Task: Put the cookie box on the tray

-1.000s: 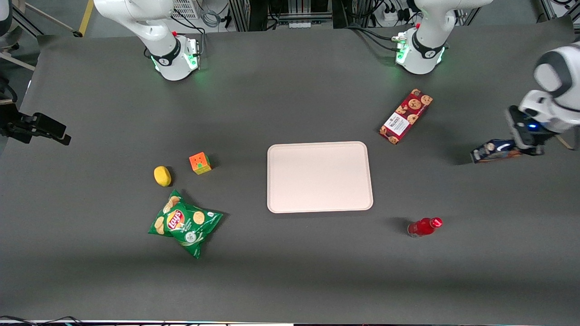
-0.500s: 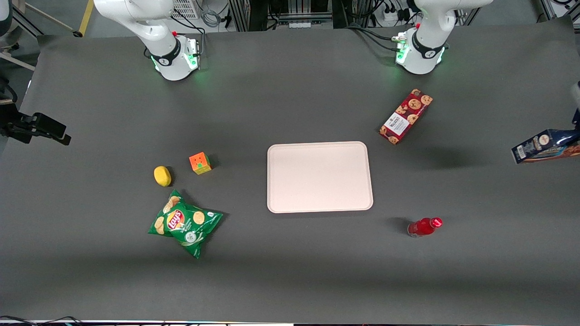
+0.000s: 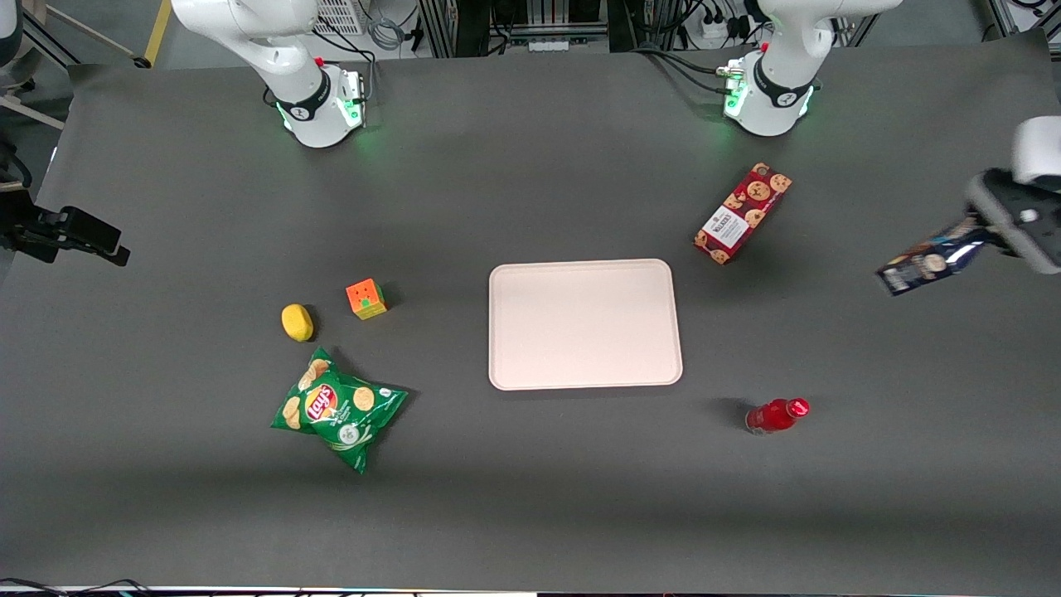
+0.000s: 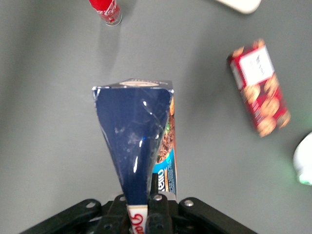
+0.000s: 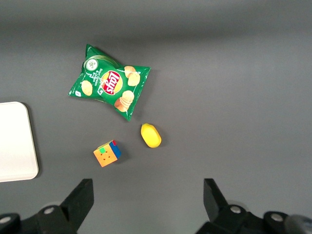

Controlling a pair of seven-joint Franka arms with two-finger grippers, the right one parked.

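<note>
Read as a clock around the tray (image 3: 584, 323) in the front view, the other box (image 3: 743, 213) lay at two, the bottle (image 3: 775, 414) at four, the chip bag (image 3: 338, 410) at eight, and the cube (image 3: 366, 298) and lemon (image 3: 297, 322) at nine. At three, well apart and above the table, the gripper (image 3: 982, 230) clasped the cookie box (image 3: 924, 264).

Robotics lab, bench-mounted arm bases (image 3: 319, 104), cable racks (image 3: 530, 25)

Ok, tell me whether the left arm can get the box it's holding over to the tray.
Probably yes: the gripper holds the cookie box above the table, and the tray lies bare with open table between.
</note>
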